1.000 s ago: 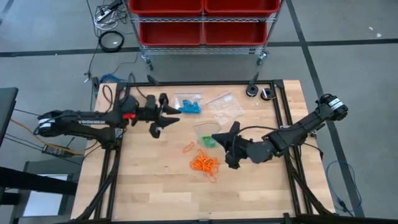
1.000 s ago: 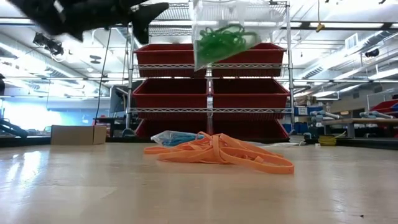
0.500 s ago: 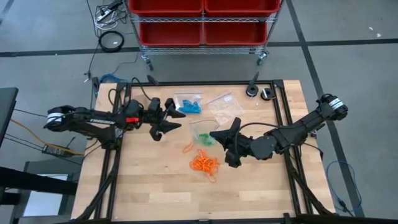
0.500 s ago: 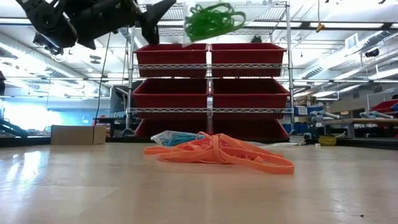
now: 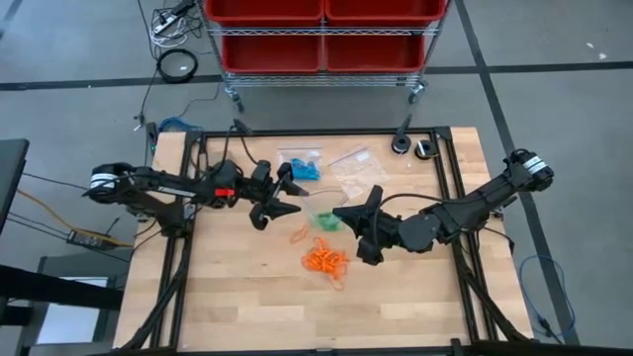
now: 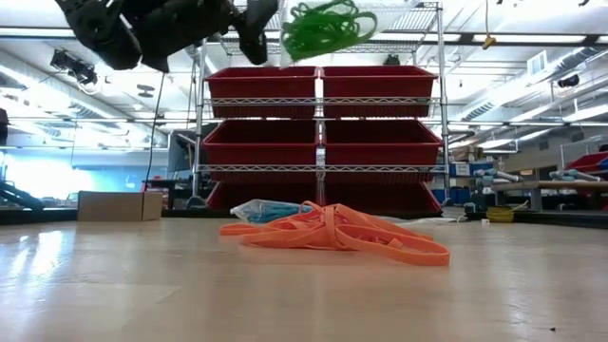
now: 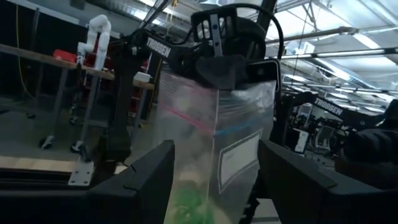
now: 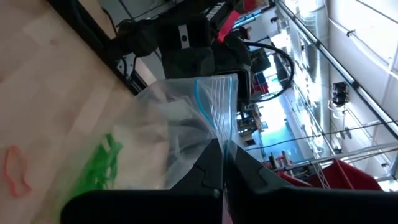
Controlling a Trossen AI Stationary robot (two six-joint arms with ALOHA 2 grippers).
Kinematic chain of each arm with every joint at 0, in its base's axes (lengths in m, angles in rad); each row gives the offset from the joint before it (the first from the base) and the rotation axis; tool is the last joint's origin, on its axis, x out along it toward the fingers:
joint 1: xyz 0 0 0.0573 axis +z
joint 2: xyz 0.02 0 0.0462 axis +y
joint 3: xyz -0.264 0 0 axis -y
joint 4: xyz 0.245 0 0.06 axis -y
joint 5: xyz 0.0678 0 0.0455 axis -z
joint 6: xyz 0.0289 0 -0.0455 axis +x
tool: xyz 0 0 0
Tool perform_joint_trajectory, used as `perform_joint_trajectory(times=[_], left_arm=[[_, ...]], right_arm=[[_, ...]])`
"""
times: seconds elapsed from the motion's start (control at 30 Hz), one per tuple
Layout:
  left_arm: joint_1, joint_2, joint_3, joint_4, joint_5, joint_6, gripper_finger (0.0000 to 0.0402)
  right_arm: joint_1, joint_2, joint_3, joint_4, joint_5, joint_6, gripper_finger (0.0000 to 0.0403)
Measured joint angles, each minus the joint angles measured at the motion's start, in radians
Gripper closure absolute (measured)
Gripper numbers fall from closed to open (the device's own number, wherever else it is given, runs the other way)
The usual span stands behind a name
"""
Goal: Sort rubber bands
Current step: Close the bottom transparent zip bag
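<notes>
From above, the right gripper point(image 5: 348, 216) is clamped on a clear bag point(image 5: 322, 213) of green rubber bands point(image 5: 327, 222), with the left gripper point(image 5: 288, 198), jaws spread, at the bag's 10 o'clock. On the bench point(image 5: 237, 297), the orange rubber bands point(image 5: 325, 259) lie at 6 o'clock from the bag. The left wrist view shows the bag point(image 7: 214, 149) hanging between its own parted fingers point(image 7: 140, 180).

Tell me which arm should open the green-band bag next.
Left, probably. The right gripper already pinches the clear bag holding green bands; the left gripper faces it, fingers spread either side.
</notes>
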Motion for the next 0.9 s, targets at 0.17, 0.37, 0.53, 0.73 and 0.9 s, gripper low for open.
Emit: perform_joint_trajectory(times=[0.17, 0.37, 0.53, 0.73, 0.9], left_arm=[[-0.005, 0.017, 0.03, 0.0, -0.01, 0.004, 0.0163], [-0.005, 0.018, 0.034, -0.006, -0.03, 0.005, 0.0187], [-0.011, 0.024, 0.034, -0.037, -0.033, 0.012, 0.0222], [-0.029, 0.023, 0.034, -0.029, -0.07, 0.062, 0.0244], [-0.03, 0.023, 0.034, -0.028, -0.079, 0.082, 0.0268]], right_arm=[[0.0, 0.0, 0.0, 0.0, 0.0, 0.008, 0.0403], [0.0, 0.0, 0.0, -0.002, 0.001, 0.013, 0.0403], [0.0, 0.0, 0.0, -0.002, 0.001, 0.014, 0.0403], [0.0, 0.0, 0.0, -0.001, 0.001, 0.017, 0.0403], [0.0, 0.0, 0.0, -0.003, 0.001, 0.024, 0.0403]])
